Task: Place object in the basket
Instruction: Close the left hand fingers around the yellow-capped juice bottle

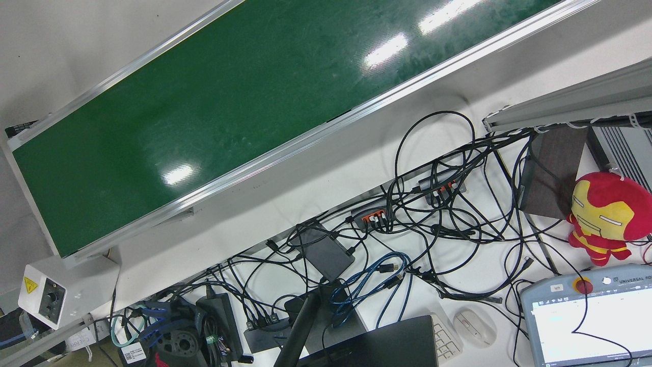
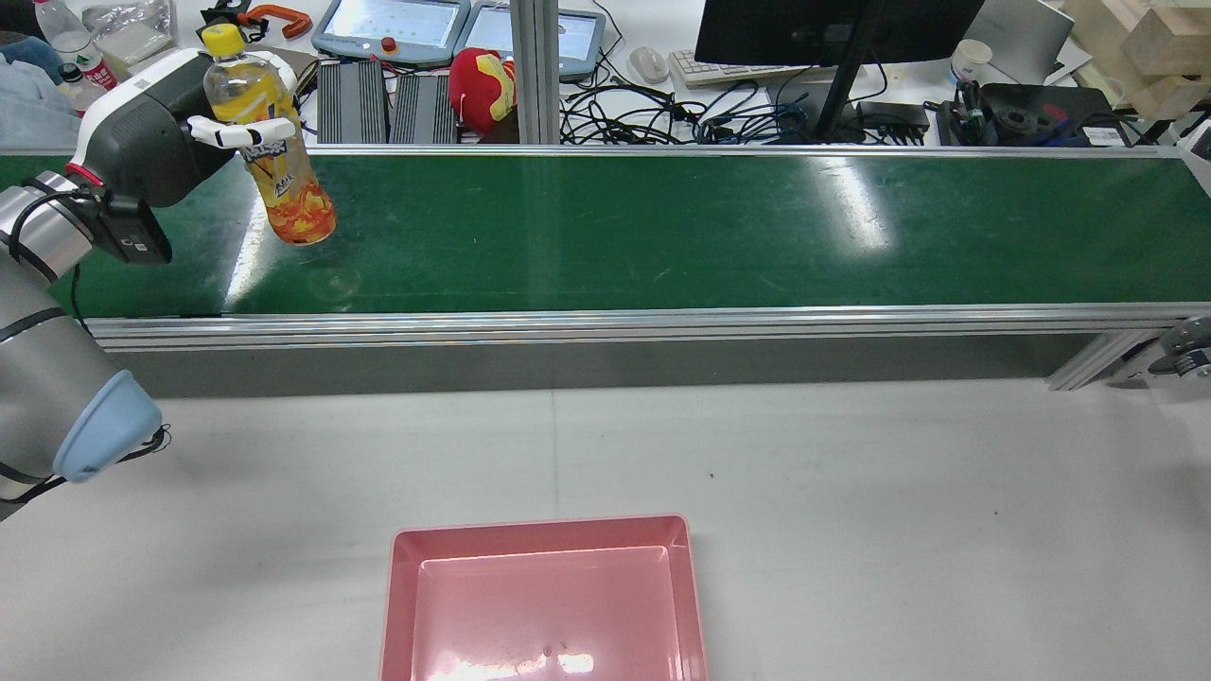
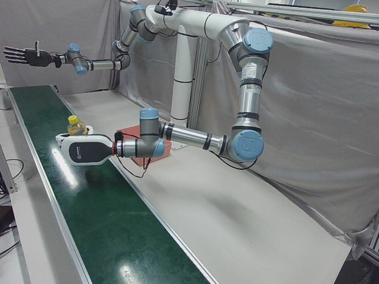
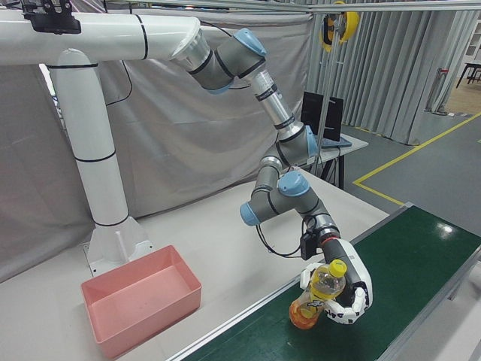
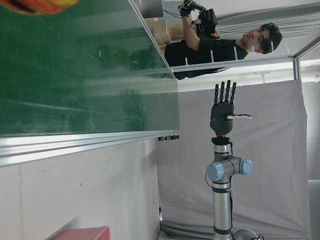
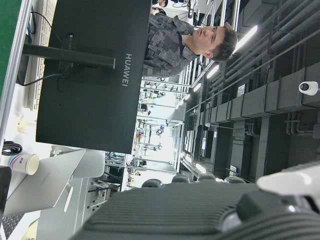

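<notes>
A clear bottle of yellow-orange drink with a yellow cap (image 2: 272,142) leans over the green conveyor belt (image 2: 662,227) near its left end. My left hand (image 2: 161,128) is shut on the bottle's upper half. The hand (image 4: 344,295) and bottle (image 4: 323,289) also show in the right-front view, and both (image 3: 86,151) (image 3: 75,124) in the left-front view. I cannot tell whether the bottle's base touches the belt. The pink basket (image 2: 544,534) sits empty on the white table near me. My right hand (image 3: 25,56) is open, fingers straight, held high away from the belt.
Behind the belt is a desk with cables, a monitor (image 2: 833,28), teach pendants (image 2: 393,24) and a red plush toy (image 2: 481,87). The belt's aluminium rail (image 2: 605,326) lies between belt and basket. A person (image 5: 220,45) stands beyond the belt.
</notes>
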Controlling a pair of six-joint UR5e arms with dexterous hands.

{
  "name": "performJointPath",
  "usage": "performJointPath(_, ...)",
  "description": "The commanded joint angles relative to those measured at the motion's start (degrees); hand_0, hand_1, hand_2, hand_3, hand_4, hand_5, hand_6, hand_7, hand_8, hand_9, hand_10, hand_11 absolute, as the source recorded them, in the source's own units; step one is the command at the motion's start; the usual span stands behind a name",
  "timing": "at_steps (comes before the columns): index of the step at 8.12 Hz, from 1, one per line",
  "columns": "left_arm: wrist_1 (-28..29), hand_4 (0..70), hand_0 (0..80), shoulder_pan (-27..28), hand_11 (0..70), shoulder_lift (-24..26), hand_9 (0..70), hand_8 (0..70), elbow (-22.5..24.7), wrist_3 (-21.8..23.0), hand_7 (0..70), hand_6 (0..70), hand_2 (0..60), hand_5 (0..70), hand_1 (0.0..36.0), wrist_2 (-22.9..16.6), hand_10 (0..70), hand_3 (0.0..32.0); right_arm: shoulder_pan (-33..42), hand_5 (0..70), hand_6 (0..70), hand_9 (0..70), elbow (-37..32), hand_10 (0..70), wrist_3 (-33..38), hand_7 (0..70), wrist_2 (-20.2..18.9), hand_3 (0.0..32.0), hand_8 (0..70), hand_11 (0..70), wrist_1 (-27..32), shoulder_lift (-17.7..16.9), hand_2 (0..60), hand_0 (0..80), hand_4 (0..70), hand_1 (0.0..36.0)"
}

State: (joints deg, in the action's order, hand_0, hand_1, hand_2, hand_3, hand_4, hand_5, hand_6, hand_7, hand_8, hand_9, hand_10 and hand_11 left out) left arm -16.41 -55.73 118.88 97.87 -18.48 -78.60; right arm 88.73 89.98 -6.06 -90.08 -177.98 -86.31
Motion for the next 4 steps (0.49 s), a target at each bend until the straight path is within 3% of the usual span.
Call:
performJointPath(1,-5.19,40.8,47.5,3.67,70.0,-0.49,70.0,70.0,8.19,-0.16,58.5,58.3,50.5,70.0,11.8,-0.23,66.2,0.0,0.04,0.0,0.0,0.0,0.02,0.0,0.0,0.0,0.08,0.0,0.0,0.0,0.0,0.0,0.0,0.0,0.0,0.0)
performJointPath(4,-11.08,41.6,47.7,12.63,70.0,-0.4,70.0,70.0,15.49,-3.58,59.1,59.2,54.4,70.0,12.7,-1.37,64.7,0.0,-0.05,0.0,0.0,0.0,0.02,0.0,0.0,0.0,-0.01,0.0,0.0,0.0,0.0,0.0,0.0,0.0,0.0,0.0)
